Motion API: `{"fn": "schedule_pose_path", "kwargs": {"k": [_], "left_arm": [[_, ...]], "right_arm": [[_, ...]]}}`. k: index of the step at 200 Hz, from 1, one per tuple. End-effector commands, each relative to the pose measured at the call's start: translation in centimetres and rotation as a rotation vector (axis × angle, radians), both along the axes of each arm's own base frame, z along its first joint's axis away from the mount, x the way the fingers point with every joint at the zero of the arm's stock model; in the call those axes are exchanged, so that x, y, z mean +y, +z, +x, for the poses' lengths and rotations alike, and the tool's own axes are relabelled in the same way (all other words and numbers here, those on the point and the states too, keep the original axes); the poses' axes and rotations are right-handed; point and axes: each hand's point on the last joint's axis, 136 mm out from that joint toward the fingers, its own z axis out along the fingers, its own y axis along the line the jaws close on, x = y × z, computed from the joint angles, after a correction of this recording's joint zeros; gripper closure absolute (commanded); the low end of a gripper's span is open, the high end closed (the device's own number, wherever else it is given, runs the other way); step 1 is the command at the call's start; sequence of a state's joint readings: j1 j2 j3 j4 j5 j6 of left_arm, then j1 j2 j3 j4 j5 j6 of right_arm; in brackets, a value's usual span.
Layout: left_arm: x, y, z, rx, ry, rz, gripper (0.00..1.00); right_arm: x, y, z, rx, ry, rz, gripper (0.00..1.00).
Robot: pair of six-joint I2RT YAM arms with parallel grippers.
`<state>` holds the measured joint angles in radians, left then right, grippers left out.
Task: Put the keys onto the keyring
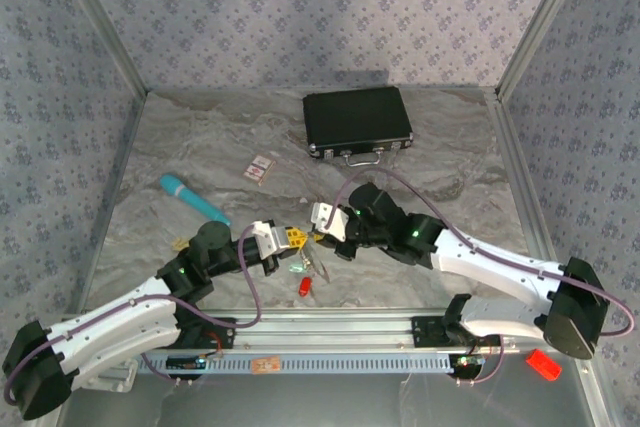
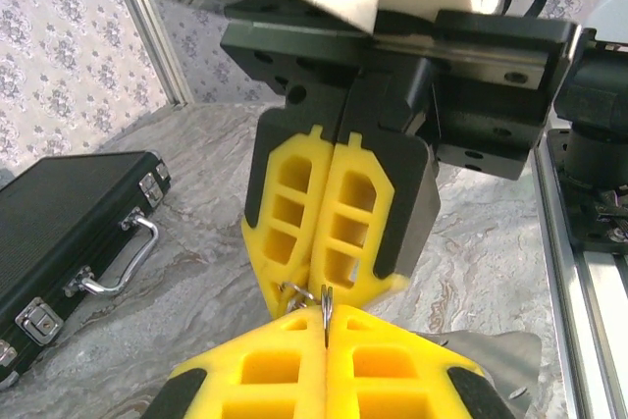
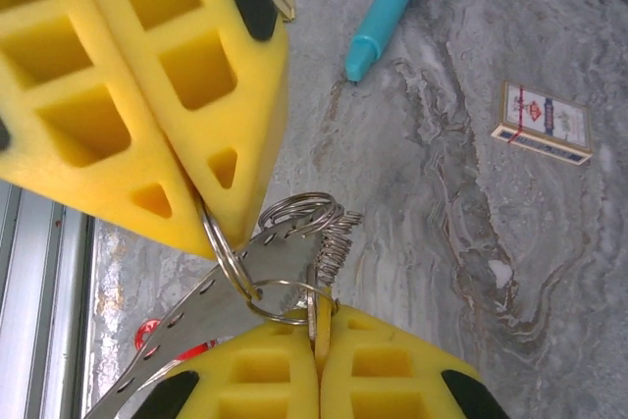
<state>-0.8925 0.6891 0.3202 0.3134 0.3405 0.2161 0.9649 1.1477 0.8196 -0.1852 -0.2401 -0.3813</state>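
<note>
Near the middle of the table's (image 1: pixel 440 167) near edge, the keyring (image 3: pixel 289 247) is held off the surface between the two arms. The left gripper (image 2: pixel 326 326) is clenched on the thin wire, and a strand of it stands out from between its yellow pads (image 2: pixel 392 370). The right gripper (image 3: pixel 316 326) is clenched too, tip to tip with the left, with a wire loop pinched at its fingertips. Whether a key also sits in that pinch I cannot tell.

The task looks to be in its early part. Both arms grip the ring, which I judge to be a set-up for prising the coils apart, but no yellow-headed key shows threaded on the wire. A small yellow item that may be one of the keys (image 1: pixel 180 244) lies on the table toward the left edge, just on the near side of the teal stick (image 1: pixel 193 198) and well apart from the ring. Fetching the keys and threading them on therefore appear to remain.

The keyring's coils bunch at the pinch point. From there a perforated metal strip (image 3: pixel 196 311) runs down toward the near edge and ends by the red tag (image 1: pixel 303 286), which appears to rest on the table. The long axis thus runs roughly far to near, with the tag end pointing at the near edge and the coil end up at the fingertips.
</note>
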Motion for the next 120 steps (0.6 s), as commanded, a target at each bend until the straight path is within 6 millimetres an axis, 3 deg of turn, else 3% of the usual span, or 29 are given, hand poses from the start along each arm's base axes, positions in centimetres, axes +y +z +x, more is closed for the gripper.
{"fn": "schedule_pose_path", "kwargs": {"k": [1, 80, 92, 120], "left_arm": [[-0.3, 1.0, -0.2, -0.016, -0.014, -0.023, 1.0], [-0.2, -0.3, 1.3, 0.004, 0.055, 0.046, 1.0], [-0.2, -0.5, 1.4, 0.008, 0.06, 0.052, 0.92], [0.1, -0.4, 1.6, 0.008, 0.082, 0.041, 0.63]], "right_arm": [[0.1, 2.6, 0.4, -0.065, -0.007, 0.04, 0.97], [-1.0, 2.8, 0.9, -0.096, -0.043, 0.009, 0.99], [-1.2, 2.9, 1.1, -0.106, -0.055, 0.005, 1.0], [-1.5, 3.0, 1.3, -0.117, -0.074, -0.005, 1.0]]}}
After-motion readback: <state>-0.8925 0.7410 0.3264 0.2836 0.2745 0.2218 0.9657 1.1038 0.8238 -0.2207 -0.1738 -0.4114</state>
